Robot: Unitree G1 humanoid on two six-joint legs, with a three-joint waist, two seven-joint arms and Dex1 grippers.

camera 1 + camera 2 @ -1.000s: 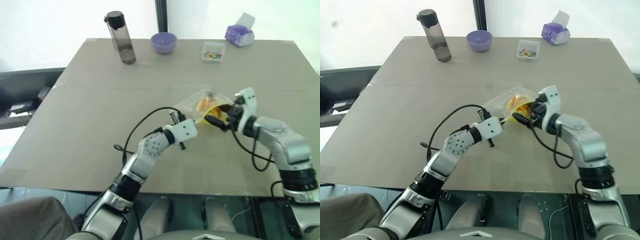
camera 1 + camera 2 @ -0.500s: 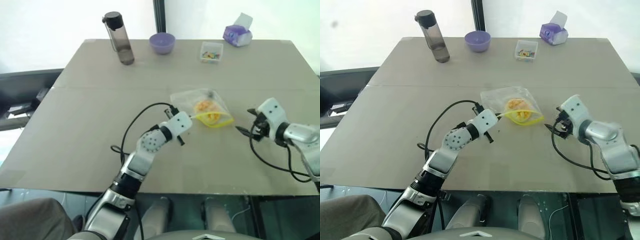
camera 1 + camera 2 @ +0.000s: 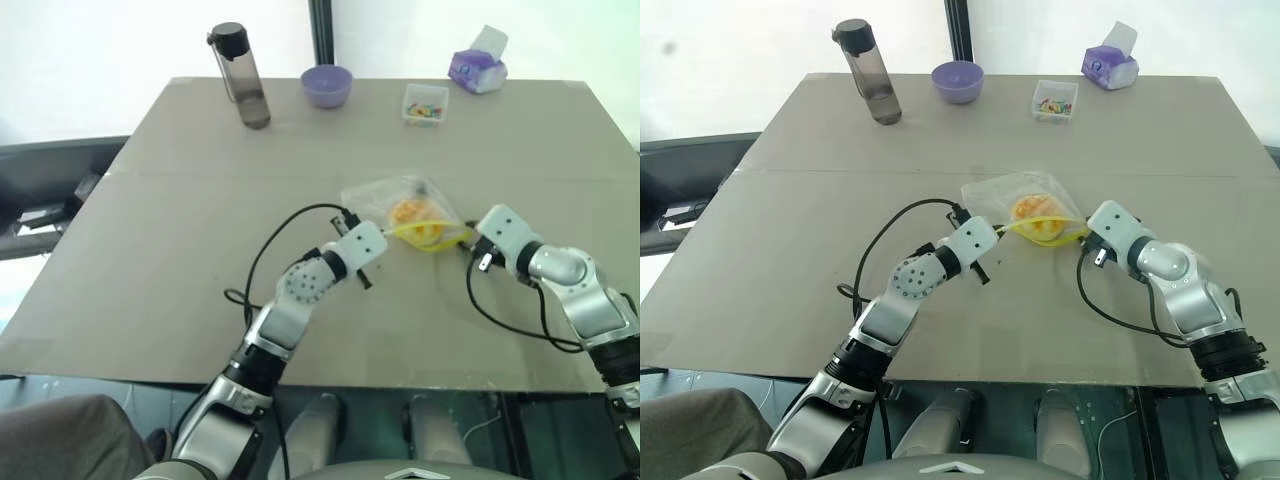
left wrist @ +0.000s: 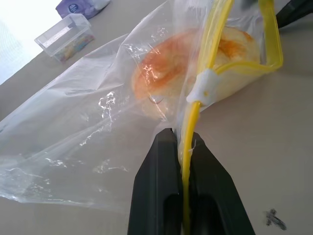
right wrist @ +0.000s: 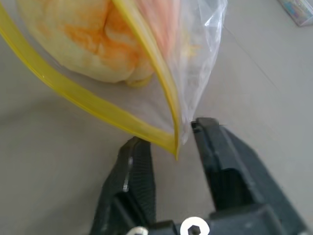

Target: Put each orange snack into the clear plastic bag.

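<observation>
On the table (image 3: 180,220), left pincer (image 4: 182,147) clamps the bag (image 4: 93,122); right pincer (image 5: 172,142), seemingly apart, straddles its corner.

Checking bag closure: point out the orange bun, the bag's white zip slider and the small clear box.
orange bun (image 4: 166,68), left wrist view, its top.
white zip slider (image 4: 204,87), left wrist view, its middle.
small clear box (image 3: 427,103), left eye view, its contents.

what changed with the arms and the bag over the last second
The right hand left the mouth of the clear plastic bag, swung out to the right, then came back to the corner of the yellow strip, its fingers apart on either side of it. The bag sank flatter with the orange snack inside. The left hand stayed clamped on the strip; the back-row items stayed put.
</observation>
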